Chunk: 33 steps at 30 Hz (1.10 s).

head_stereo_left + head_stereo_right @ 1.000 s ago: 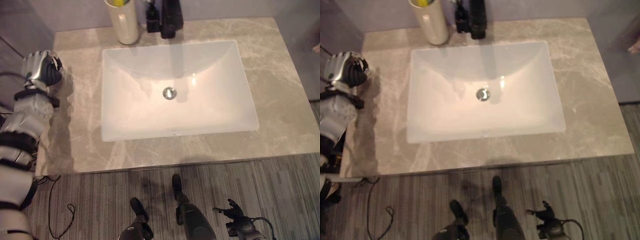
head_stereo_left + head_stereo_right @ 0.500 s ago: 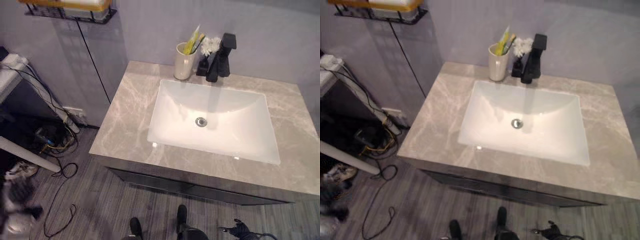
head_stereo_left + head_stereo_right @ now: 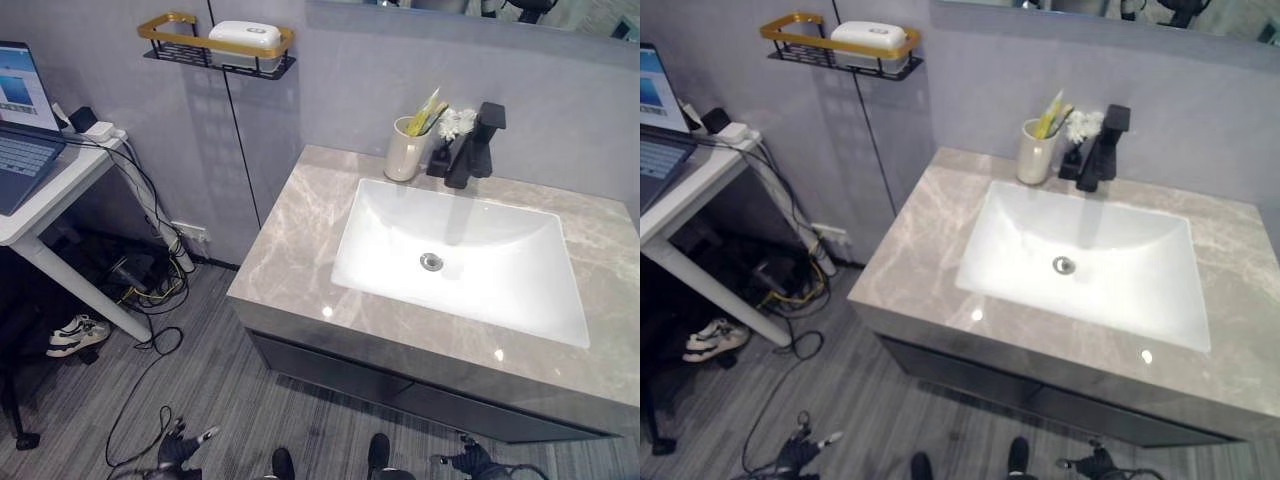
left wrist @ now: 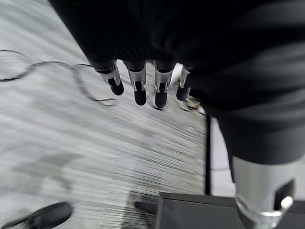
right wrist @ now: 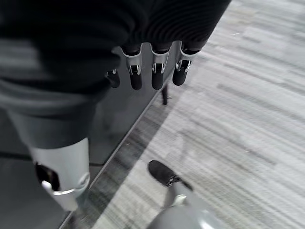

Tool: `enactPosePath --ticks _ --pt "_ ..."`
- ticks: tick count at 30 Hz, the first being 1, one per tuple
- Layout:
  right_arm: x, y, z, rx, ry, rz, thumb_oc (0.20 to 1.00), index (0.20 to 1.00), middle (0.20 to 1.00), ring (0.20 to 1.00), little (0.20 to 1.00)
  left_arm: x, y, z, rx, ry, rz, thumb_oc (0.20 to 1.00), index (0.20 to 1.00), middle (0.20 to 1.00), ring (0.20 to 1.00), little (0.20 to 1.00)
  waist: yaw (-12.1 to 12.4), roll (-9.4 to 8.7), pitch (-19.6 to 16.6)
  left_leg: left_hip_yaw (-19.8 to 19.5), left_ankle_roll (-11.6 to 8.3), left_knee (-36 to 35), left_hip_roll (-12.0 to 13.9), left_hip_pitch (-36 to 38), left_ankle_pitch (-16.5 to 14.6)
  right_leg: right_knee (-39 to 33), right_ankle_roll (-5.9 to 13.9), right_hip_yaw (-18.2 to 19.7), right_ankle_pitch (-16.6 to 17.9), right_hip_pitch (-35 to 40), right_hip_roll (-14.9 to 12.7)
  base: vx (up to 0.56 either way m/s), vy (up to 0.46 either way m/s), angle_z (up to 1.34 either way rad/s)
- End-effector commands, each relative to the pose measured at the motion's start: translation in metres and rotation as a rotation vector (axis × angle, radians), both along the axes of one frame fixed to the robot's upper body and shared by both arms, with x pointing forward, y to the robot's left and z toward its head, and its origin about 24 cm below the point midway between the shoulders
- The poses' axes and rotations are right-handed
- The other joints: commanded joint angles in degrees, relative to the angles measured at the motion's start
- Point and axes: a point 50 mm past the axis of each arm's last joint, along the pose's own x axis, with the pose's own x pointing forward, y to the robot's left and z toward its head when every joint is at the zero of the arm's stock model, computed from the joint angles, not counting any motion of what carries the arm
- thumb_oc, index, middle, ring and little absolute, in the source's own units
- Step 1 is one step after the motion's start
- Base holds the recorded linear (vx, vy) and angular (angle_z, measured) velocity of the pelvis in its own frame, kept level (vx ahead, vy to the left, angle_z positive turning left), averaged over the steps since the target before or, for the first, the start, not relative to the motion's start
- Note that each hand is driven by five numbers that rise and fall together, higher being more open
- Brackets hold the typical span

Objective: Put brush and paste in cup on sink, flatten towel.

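step: brush and paste look done, towel left | yellow brush and paste [image 3: 424, 112] stand in cream cup [image 3: 404, 157] on grey marble bench [image 3: 300, 250] | left hand [image 4: 138, 83], right hand [image 5: 152, 71]: fingers relaxed, empty, low by floor | next: locate towel

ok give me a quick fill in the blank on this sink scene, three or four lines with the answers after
1. The cup with the yellow items stands on the counter beside the black ____.
2. The white basin has a round metal ____ at its middle.
3. The gold-rimmed shelf is fixed to the ____.
4. Both the left hand and the right hand hang with straight fingers above the ____.

Missing words: faucet; drain; wall; floor
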Motion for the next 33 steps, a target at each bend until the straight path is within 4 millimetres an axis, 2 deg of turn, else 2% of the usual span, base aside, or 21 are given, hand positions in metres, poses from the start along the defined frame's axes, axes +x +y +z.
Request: enactPosePath --ticks 1,3,4,5,7,8,9,10,11,13,14,16,17,20,24,26,29,30,31,32,33 --pt "0.031 0.004 0.010 0.001 -0.114 -0.033 1.000 1.000 1.000 1.000 1.000 0.022 0.008 0.015 0.081 -0.051 -0.136 1.000 1.000 1.000 1.000 1.000 -2.43 -0.21 4.02 -3.11 -0.33 0.65 -0.54 0.45 -2.94 2.41 4.82 -0.54 7.74 0.15 -5.25 -0.15 0.168 0.31" --pt "0.036 0.006 0.012 0.011 -0.136 -0.039 1.000 1.000 1.000 1.000 1.000 0.027 0.006 0.019 0.080 -0.072 -0.158 1.000 1.000 1.000 1.000 1.000 -2.82 -0.18 4.94 -2.95 -0.03 0.65 -0.62 0.18 -2.56 4.65 4.68 0.53 8.33 -1.53 -5.25 -0.16 0.105 0.11" --pt "0.047 0.008 0.017 0.036 -0.199 -0.080 1.000 1.000 1.000 1.000 1.000 0.034 0.002 0.022 0.080 -0.088 -0.197 1.000 1.000 1.000 1.000 1.000 -3.45 0.78 6.80 -2.12 0.44 0.65 0.51 -0.54 -1.43 10.81 3.19 4.02 4.46 -4.46 -2.57 -0.22 0.165 -0.11" --pt "0.044 0.010 0.015 0.056 -0.195 -0.100 1.000 1.000 1.000 1.000 1.000 0.036 -0.004 0.023 0.081 -0.087 -0.247 1.000 1.000 1.000 1.000 1.000 -3.38 1.49 7.12 -1.30 0.64 0.65 1.31 -0.58 -0.97 13.95 1.99 3.83 0.34 -4.04 -0.91 -0.25 0.224 -0.25" --pt "0.034 0.014 0.010 0.070 -0.158 -0.096 1.000 1.000 1.000 1.000 1.000 0.037 -0.008 0.025 0.080 -0.087 -0.289 1.000 1.000 1.000 1.000 1.000 -2.22 2.32 6.96 1.18 1.14 0.65 2.34 -0.94 -0.18 19.68 -0.21 -0.42 -5.26 -1.90 -0.24 -0.09 0.149 -0.62" --pt "0.034 0.014 0.010 0.070 -0.158 -0.096 1.000 1.000 1.000 1.000 1.000 0.037 -0.008 0.025 0.080 -0.087 -0.289 1.000 1.000 1.000 1.000 1.000 -2.21 2.27 6.99 1.20 1.13 0.65 2.29 -0.88 -0.20 19.91 -0.22 -0.38 -5.43 -1.95 -0.32 -0.10 0.122 -0.74" --pt "0.018 0.012 0.003 0.063 -0.098 -0.103 1.000 1.000 1.000 1.000 1.000 0.038 -0.011 0.026 0.069 -0.091 -0.299 1.000 1.000 1.000 1.000 1.000 -1.75 2.60 6.28 3.38 1.66 0.65 2.83 -1.34 0.17 24.79 -1.28 -2.27 -9.22 -0.28 0.58 -0.06 0.067 -0.58" --pt "0.018 0.012 0.003 0.063 -0.098 -0.103 1.000 1.000 1.000 1.000 1.000 0.038 -0.011 0.026 0.069 -0.091 -0.299 1.000 1.000 1.000 1.000 1.000 -1.71 2.57 6.27 3.43 1.66 0.65 2.81 -1.32 0.15 24.85 -1.29 -2.21 -9.27 -0.32 0.56 -0.07 0.112 -0.51" --pt "-0.003 0.006 -0.005 0.034 -0.002 -0.123 1.000 1.000 1.000 1.000 1.000 0.036 -0.014 0.023 0.050 -0.083 -0.277 1.000 1.000 1.000 1.000 1.000 -0.93 2.16 4.81 5.91 1.76 0.65 2.55 -1.83 -0.23 27.72 -0.63 -3.48 -12.35 3.18 0.04 -0.04 0.039 -0.70" --pt "-0.012 0.001 -0.007 0.003 0.047 -0.114 1.000 1.000 1.000 1.000 1.000 0.033 -0.015 0.019 0.028 -0.077 -0.250 1.000 1.000 1.000 1.000 1.000 0.55 1.56 3.34 9.20 1.99 0.65 2.84 -3.22 0.47 25.97 -0.24 -5.35 -12.15 6.31 -0.48 -0.11 -0.004 -1.07" --pt "-0.015 -0.002 -0.007 -0.014 0.063 -0.120 1.000 1.000 1.000 1.000 1.000 0.034 -0.017 0.021 0.024 -0.097 -0.231 1.000 1.000 1.000 1.000 1.000 1.58 1.40 2.86 11.17 2.14 0.65 3.25 -3.98 0.93 25.66 -0.13 -7.69 -11.92 7.92 -1.07 -0.18 -0.057 -1.18" --pt "-0.005 -0.002 -0.003 -0.027 0.010 -0.121 1.000 1.000 1.000 1.000 1.000 0.033 -0.018 0.019 0.007 -0.108 -0.185 1.000 1.000 1.000 1.000 1.000 2.83 0.67 2.42 14.77 1.89 0.65 4.10 -5.43 1.66 22.60 0.86 -10.00 -11.21 9.56 -1.12 -0.22 -0.114 -1.47" --pt "0.004 0.001 -0.001 -0.010 -0.038 -0.127 1.000 1.000 1.000 1.000 1.000 0.032 -0.017 0.018 0.011 -0.107 -0.175 1.000 1.000 1.000 1.000 1.000 3.38 0.46 2.77 16.34 0.99 0.65 5.53 -6.30 3.03 20.16 0.43 -10.19 -12.33 9.22 -0.28 -0.20 -0.160 -1.74" --pt "0.008 0.002 0.002 0.012 -0.090 -0.146 1.000 1.000 1.000 1.000 1.000 0.031 -0.021 0.011 0.022 -0.067 -0.176 1.000 1.000 1.000 1.000 1.000 2.51 0.65 3.94 19.18 -0.62 0.65 8.45 -6.59 5.62 15.24 -0.88 -8.09 -15.68 9.00 2.66 -0.14 -0.243 -1.92" --pt "0.004 -0.006 0.007 -0.004 -0.130 -0.132 1.000 1.000 1.000 1.000 1.000 0.042 -0.037 0.010 0.023 -0.073 -0.248 1.000 1.000 1.000 1.000 1.000 0.00 1.42 5.11 21.03 -3.09 0.68 11.86 -7.51 8.72 8.49 -2.10 -3.87 -15.13 9.20 6.71 -0.10 -0.198 -0.87" --pt "-0.001 -0.009 0.007 -0.013 -0.124 -0.133 1.000 1.000 1.000 1.000 1.000 0.045 -0.042 0.010 0.027 -0.075 -0.279 1.000 1.000 1.000 1.000 1.000 -0.47 1.72 5.35 21.19 -3.76 0.76 12.86 -7.36 9.38 7.00 -2.42 -2.80 -14.36 9.41 7.74 -0.06 -0.221 -0.80" --pt "-0.006 -0.024 0.010 -0.062 -0.115 -0.125 1.000 1.000 1.000 1.000 1.000 0.063 -0.061 0.017 0.022 -0.126 -0.361 1.000 1.000 1.000 1.000 1.000 -0.66 1.62 7.99 12.64 -4.99 3.50 12.73 -8.99 9.71 3.01 -3.22 1.44 -12.44 10.22 9.78 -0.08 -0.234 -0.72" --pt "-0.006 -0.024 0.010 -0.062 -0.116 -0.125 1.000 1.000 1.000 1.000 1.000 0.063 -0.061 0.017 0.021 -0.127 -0.361 1.000 1.000 1.000 1.000 1.000 -0.72 1.68 8.06 12.50 -5.01 3.72 12.78 -9.09 9.60 2.91 -3.23 1.34 -12.39 10.32 9.83 -0.20 -0.164 -0.62" --pt "0.004 -0.030 0.017 -0.082 -0.157 -0.112 1.000 1.000 1.000 1.000 1.000 0.070 -0.066 0.019 0.020 -0.148 -0.354 1.000 1.000 1.000 1.000 1.000 0.27 1.22 10.23 1.53 -3.76 8.25 10.29 -11.61 7.71 2.26 -4.20 5.46 -10.55 8.85 10.54 -0.16 -0.094 -0.80" --pt "0.004 -0.030 0.017 -0.082 -0.158 -0.112 1.000 1.000 1.000 1.000 1.000 0.070 -0.066 0.019 0.020 -0.149 -0.354 1.000 1.000 1.000 1.000 1.000 0.28 1.33 10.14 1.47 -3.75 8.45 10.42 -11.92 7.68 2.24 -4.24 5.45 -10.43 8.65 10.65 -0.19 -0.141 -0.98" --pt "0.009 -0.031 0.019 -0.085 -0.181 -0.110 1.000 1.000 1.000 1.000 1.000 0.072 -0.067 0.020 0.019 -0.160 -0.338 1.000 1.000 1.000 1.000 1.000 0.88 1.08 10.93 -5.07 -3.22 9.81 8.23 -12.65 6.42 2.25 -4.45 7.80 -9.98 8.10 11.02 -0.05 -0.089 -1.33"
